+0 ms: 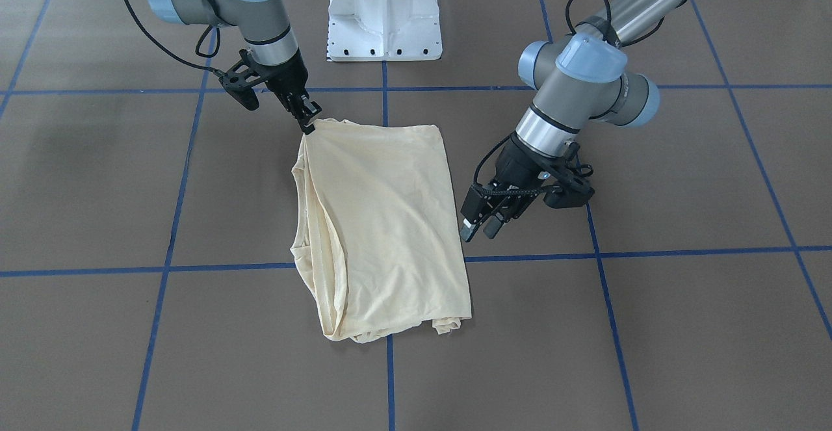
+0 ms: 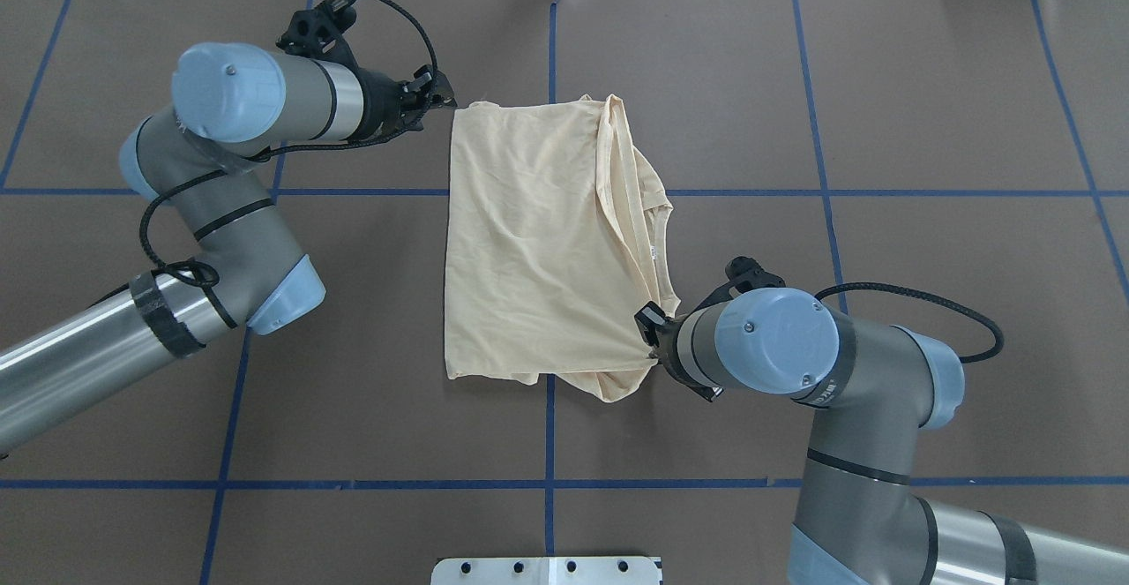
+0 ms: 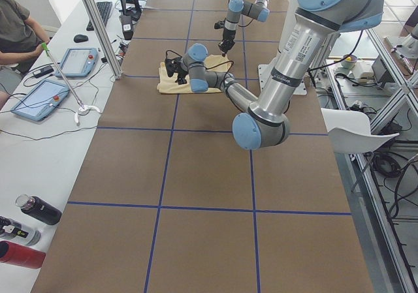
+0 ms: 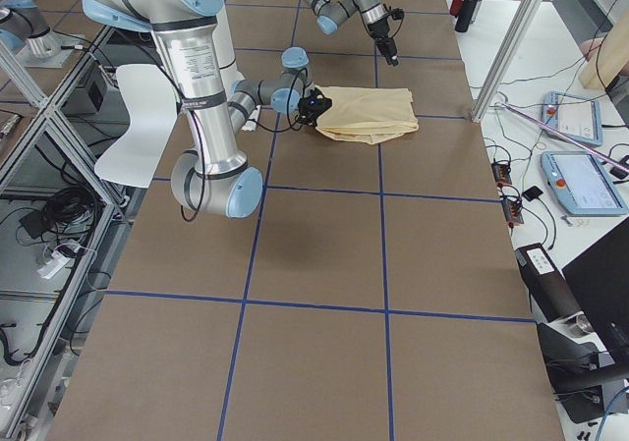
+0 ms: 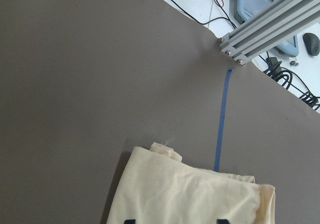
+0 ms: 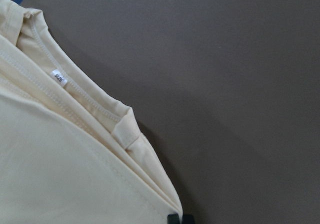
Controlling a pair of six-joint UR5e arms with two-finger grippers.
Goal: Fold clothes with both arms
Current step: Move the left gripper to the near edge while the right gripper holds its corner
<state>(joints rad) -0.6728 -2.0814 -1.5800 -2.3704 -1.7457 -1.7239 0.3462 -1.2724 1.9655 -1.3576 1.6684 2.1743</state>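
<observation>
The pale cream-yellow shirt (image 1: pixel 383 223) lies folded into a rough rectangle on the brown table; its print is hidden. Its collar with the small white label (image 6: pixel 59 76) lies along one side (image 2: pixel 654 251). My right gripper (image 1: pixel 311 122) is shut on the shirt's corner nearest the robot, seen in the overhead view (image 2: pixel 651 338) and the right wrist view (image 6: pixel 180 219). My left gripper (image 1: pixel 480 229) hovers at the shirt's far left corner (image 2: pixel 448 98). Its fingertips (image 5: pixel 130 220) stand wide apart over the cloth, open and empty.
The white pedestal base (image 1: pixel 385 15) stands at the robot's edge of the table. Blue tape lines (image 2: pixel 550 444) cross the brown surface. An aluminium post (image 5: pixel 270 24) stands at the far edge. An operator (image 3: pixel 16 32) and tablets (image 3: pixel 39 97) are beside the table.
</observation>
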